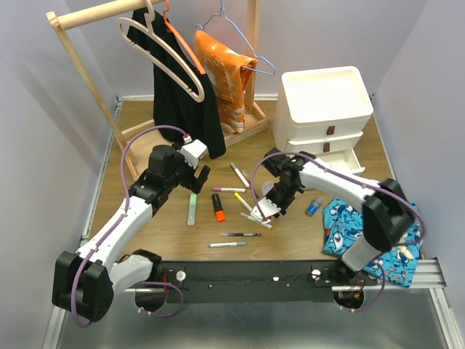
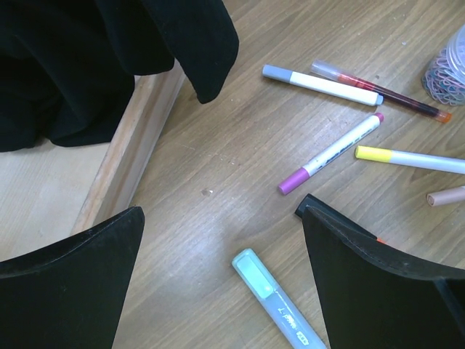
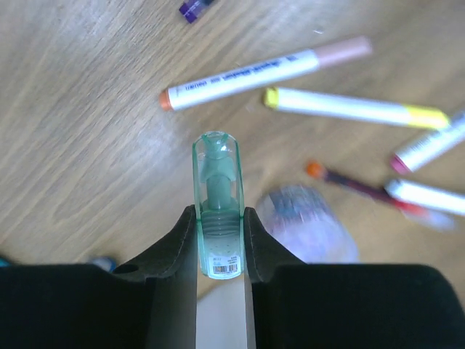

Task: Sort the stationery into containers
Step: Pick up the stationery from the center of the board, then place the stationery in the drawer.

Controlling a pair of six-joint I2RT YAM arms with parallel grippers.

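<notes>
My right gripper (image 3: 219,214) is shut on a marker with a clear green cap (image 3: 216,174), which sticks out past the fingertips above the table. Below it lie white markers (image 3: 247,73), a yellow-ended one (image 3: 356,107) and a small clear pot (image 3: 305,222), blurred. My left gripper (image 2: 221,211) stands wide open over a pale green highlighter (image 2: 272,298) with nothing between its fingers. In the top view, an orange highlighter (image 1: 218,206) and thin pens (image 1: 240,234) lie mid-table. The white drawer containers (image 1: 325,109) stand at the back right, with the lowest drawer pulled out.
A wooden clothes rack (image 1: 80,65) with black (image 1: 178,94) and orange (image 1: 227,76) garments fills the back left. Its base rail (image 2: 131,153) lies close to my left gripper. A blue shark-print cloth (image 1: 370,233) lies at the front right, a small blue piece (image 1: 314,206) beside it.
</notes>
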